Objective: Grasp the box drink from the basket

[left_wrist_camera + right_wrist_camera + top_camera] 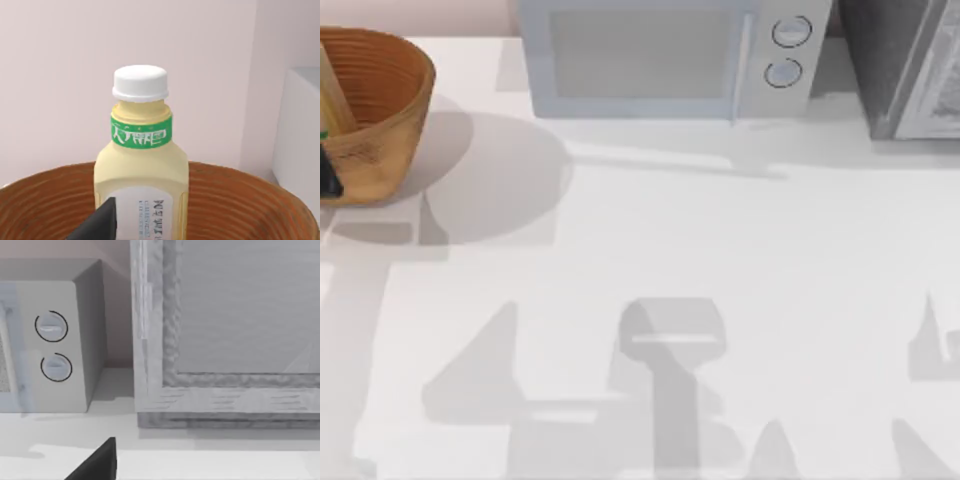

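The box drink (141, 170) is a pale yellow carton with a white cap and a green band. It stands upright inside the brown woven basket (240, 205). From above, the basket (385, 120) sits at the table's far left back corner, and a sliver of the box drink (330, 95) shows at the picture's edge. My left gripper (327, 178) is at the basket's near rim, open. One dark finger (100, 225) is just in front of the carton, apart from it. One finger (100, 462) of my right gripper, also open, hangs over the table near the back right.
A pale grey microwave (660, 55) stands at the back middle, with its two dials (52, 345) facing forward. A grey textured cabinet (910, 65) fills the back right corner. The white table (720, 250) stretches wide in front, crossed by the arms' shadows.
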Robot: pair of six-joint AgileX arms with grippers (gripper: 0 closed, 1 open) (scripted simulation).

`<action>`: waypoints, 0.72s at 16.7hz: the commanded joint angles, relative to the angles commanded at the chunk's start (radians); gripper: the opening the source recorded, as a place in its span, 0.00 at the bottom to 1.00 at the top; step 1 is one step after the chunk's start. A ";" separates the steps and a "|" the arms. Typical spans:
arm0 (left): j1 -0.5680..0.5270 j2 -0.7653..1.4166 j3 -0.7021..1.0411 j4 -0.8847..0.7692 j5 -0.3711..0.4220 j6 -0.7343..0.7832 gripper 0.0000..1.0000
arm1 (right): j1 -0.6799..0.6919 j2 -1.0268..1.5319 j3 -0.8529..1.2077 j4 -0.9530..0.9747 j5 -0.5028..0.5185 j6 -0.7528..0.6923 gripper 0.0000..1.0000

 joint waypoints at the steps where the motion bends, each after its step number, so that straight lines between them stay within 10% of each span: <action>1: 0.009 0.091 0.032 0.062 0.011 0.001 1.00 | 0.000 0.000 0.000 0.000 0.000 0.000 1.00; 12: 0.082 0.866 0.291 0.566 0.099 0.008 1.00 | 0.000 0.000 0.000 0.000 0.000 0.000 1.00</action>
